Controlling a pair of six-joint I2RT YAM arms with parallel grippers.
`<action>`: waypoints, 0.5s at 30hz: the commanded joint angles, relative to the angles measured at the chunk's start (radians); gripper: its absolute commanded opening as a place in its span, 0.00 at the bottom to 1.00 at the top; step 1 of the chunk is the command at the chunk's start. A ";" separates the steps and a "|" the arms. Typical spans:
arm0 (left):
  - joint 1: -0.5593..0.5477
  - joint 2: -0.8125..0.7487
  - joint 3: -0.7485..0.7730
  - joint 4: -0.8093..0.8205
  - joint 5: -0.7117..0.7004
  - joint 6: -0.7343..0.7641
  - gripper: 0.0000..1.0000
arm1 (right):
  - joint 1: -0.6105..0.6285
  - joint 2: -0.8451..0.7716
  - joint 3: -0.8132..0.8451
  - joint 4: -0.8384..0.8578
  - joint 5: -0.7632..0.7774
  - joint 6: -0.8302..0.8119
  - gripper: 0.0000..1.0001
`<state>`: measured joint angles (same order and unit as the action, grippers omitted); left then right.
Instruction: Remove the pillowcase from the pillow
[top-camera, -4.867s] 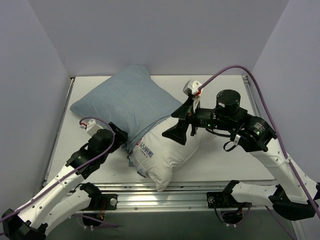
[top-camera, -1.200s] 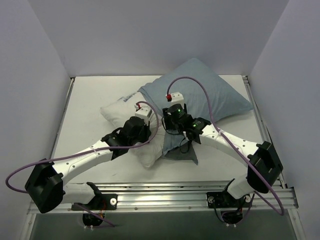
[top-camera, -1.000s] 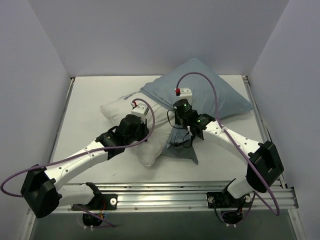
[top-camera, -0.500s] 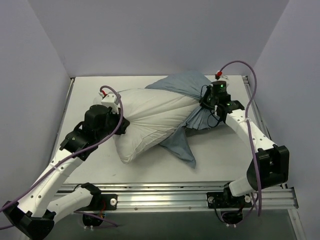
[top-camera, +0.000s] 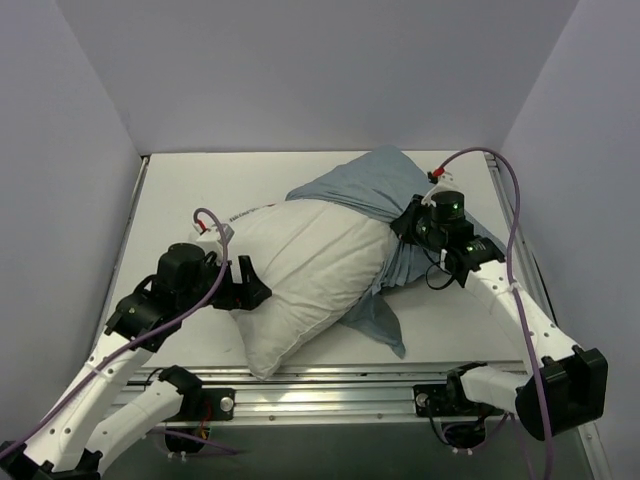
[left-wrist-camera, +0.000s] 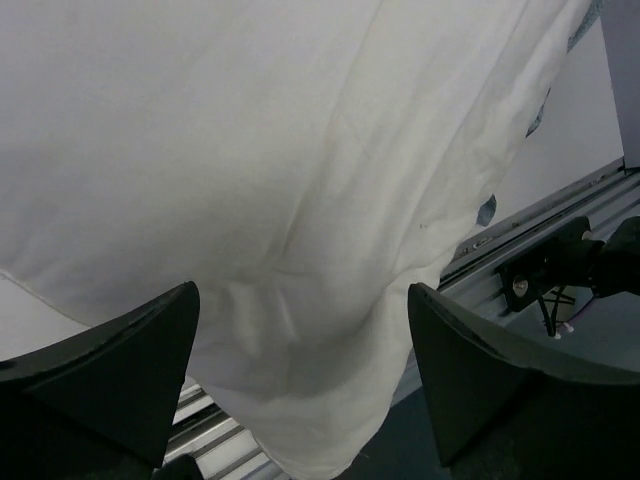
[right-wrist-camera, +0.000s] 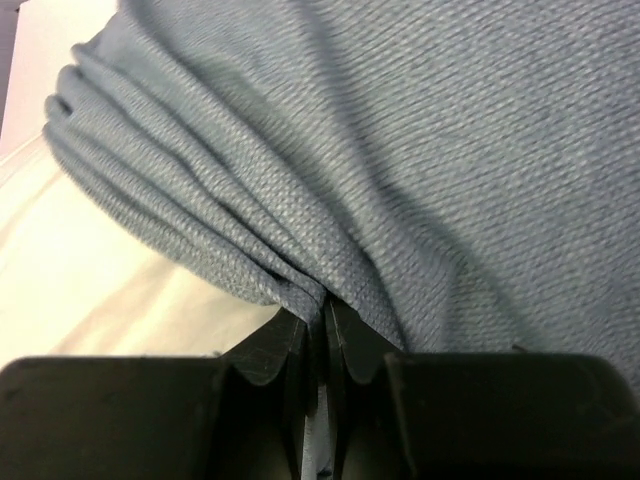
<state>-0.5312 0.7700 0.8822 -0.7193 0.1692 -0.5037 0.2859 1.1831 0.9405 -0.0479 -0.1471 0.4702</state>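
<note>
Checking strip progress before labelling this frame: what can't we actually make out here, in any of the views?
- Top view: how much of the pillow is inside the pillowcase; cloth and the right gripper cover that end.
- Right wrist view: whether pillow fabric is pinched too; bunched folds hide the fingertips.
- Left wrist view: whether the open left gripper touches the pillow; depth unreadable.
- Top view: pillow's print, too small to read.

One pillow (top-camera: 310, 270) end is hidden — inside the pillowcase (top-camera: 372, 185).

Lab booth: plain walls (top-camera: 300, 70), aluminium rail (top-camera: 330, 383)
</note>
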 joint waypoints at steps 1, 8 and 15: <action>-0.003 -0.003 0.137 -0.046 -0.046 0.014 0.94 | 0.022 -0.085 -0.020 0.052 0.009 -0.047 0.06; 0.003 0.286 0.462 -0.016 -0.128 0.168 0.94 | 0.036 -0.146 -0.086 -0.006 -0.005 -0.093 0.08; 0.034 0.685 0.702 0.027 -0.099 0.277 0.94 | 0.038 -0.155 -0.117 -0.010 0.003 -0.107 0.08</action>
<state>-0.5117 1.3430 1.5192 -0.7010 0.0643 -0.3019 0.3218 1.0454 0.8291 -0.0570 -0.1566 0.3912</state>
